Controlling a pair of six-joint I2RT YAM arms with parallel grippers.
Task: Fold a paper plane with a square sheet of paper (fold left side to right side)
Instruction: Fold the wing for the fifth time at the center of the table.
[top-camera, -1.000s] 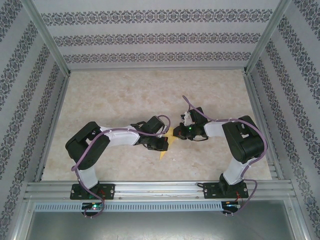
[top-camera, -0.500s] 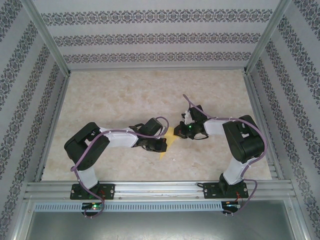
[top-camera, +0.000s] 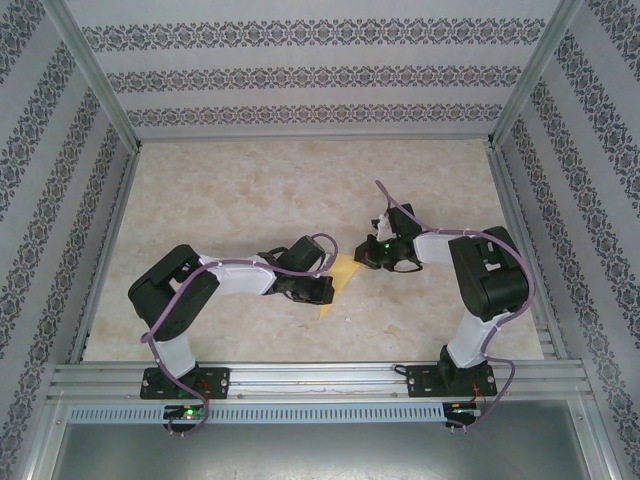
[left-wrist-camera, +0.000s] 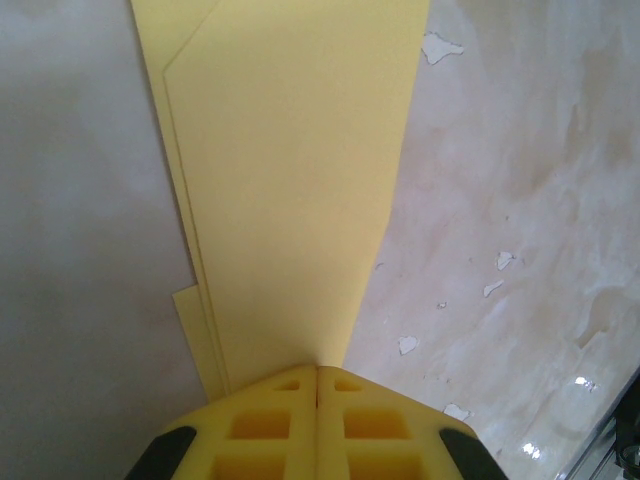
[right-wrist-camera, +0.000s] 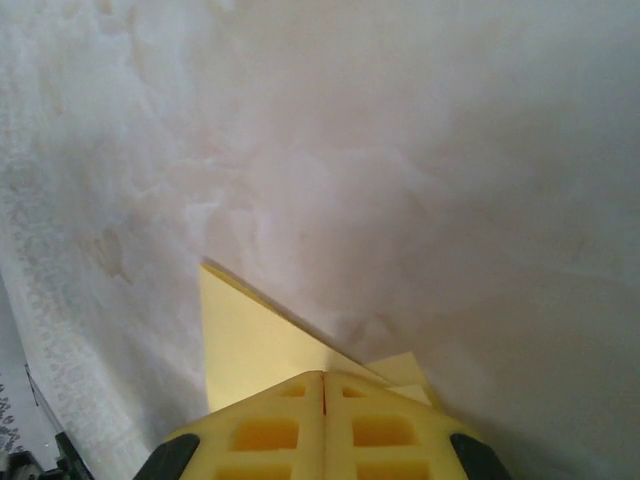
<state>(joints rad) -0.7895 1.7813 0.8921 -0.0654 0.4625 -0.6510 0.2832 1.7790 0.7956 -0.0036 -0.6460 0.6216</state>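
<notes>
The paper (top-camera: 343, 270) is a yellow folded, tapering piece lying flat on the table between my two grippers. In the left wrist view the paper (left-wrist-camera: 290, 180) runs away from my fingers in stacked layers and narrows toward them. My left gripper (top-camera: 327, 289) (left-wrist-camera: 318, 368) is shut, its tips resting at the narrow end with nothing visibly pinched between the jaws. My right gripper (top-camera: 363, 256) (right-wrist-camera: 323, 375) is shut too, its tips over a pointed corner of the paper (right-wrist-camera: 250, 340).
The marbled table (top-camera: 250, 200) has chipped white spots (left-wrist-camera: 435, 48) beside the paper. Patterned walls (top-camera: 40, 200) close in the left, right and back sides. An aluminium rail (top-camera: 320, 378) runs along the near edge by the arm bases.
My right gripper has drawn back a little to the right, uncovering more of the yellow paper. The left gripper shifted slightly earlier and now holds still.
</notes>
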